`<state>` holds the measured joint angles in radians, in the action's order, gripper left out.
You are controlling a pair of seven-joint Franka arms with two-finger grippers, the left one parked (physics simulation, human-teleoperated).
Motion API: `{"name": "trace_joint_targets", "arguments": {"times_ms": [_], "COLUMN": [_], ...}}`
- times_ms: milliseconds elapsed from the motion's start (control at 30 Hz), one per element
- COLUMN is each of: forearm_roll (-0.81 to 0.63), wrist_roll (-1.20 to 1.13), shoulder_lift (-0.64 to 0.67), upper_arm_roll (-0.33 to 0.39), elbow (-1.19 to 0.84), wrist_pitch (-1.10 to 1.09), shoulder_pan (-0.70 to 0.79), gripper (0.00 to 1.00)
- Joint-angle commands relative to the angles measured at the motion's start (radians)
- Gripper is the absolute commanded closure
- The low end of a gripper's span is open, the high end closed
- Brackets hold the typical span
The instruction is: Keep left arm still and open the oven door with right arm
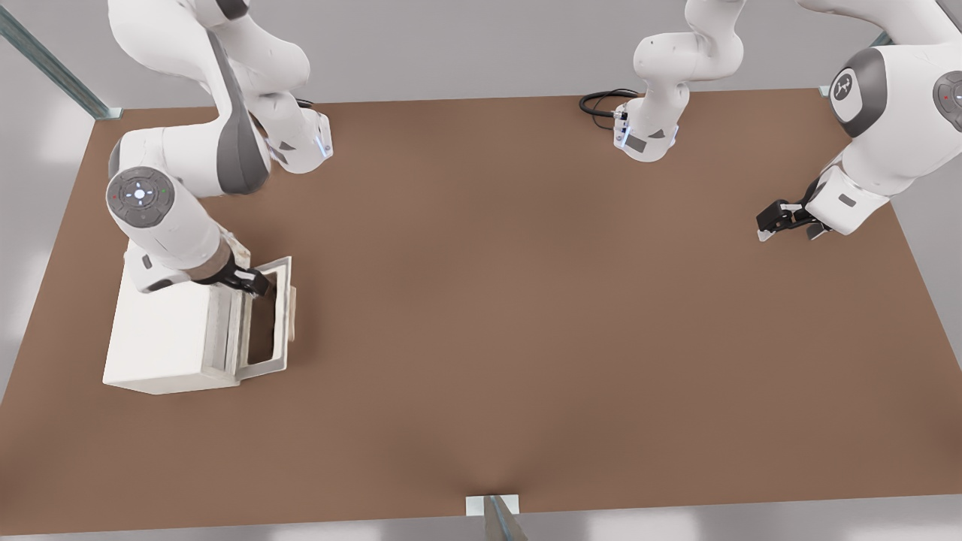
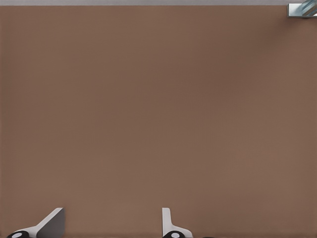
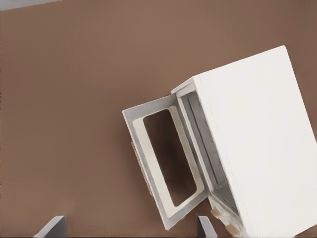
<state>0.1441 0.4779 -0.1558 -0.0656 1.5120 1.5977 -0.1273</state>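
Brown and matte, the wide flat tabletop (image 1: pixel 526 338) fills nearly the whole scene, with pale grey floor around it and metal frame rails at its corners. At the front view's left, near the table's edge, stands the small cream-white box oven (image 1: pixel 161 342). Its cream-white rectangular oven door (image 1: pixel 272 315), a frame around a dark glass window, is swung partly away from the oven's front and stands tilted outward, so a gap shows between door and cavity. A tan wooden bar handle (image 1: pixel 294 312) runs along the door's outer face, on the side away from the oven body.

The white jointed right arm (image 1: pixel 176 225), with grey bands and a round grey wrist cap carrying a lit button pad, reaches down over the oven's top. Its black gripper (image 1: pixel 252 284) sits at the door's upper edge, right by the opening between the door and the oven, its tips over the dark window area.

In the right wrist view the oven door (image 3: pixel 166 168) hangs open beside the oven's white top (image 3: pixel 257 144), and two grey fingertips (image 3: pixel 52 227) show well apart, with nothing held between them.
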Motion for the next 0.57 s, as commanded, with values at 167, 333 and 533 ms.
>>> {"name": "trace_joint_targets", "arguments": {"times_ms": [167, 333, 533], "forearm_roll": [-0.058, -0.058, -0.058], "wrist_roll": [-0.374, -0.377, -0.378], "shoulder_lift": [-0.014, -0.024, -0.027], "upper_arm_roll": [0.02, 0.02, 0.018], "elbow": [-0.039, -0.041, -0.041], "wrist_pitch": [-0.019, -0.019, -0.022], "shoulder_pan": [0.02, 0.055, 0.063], "gripper": [0.0, 0.0, 0.0]}}
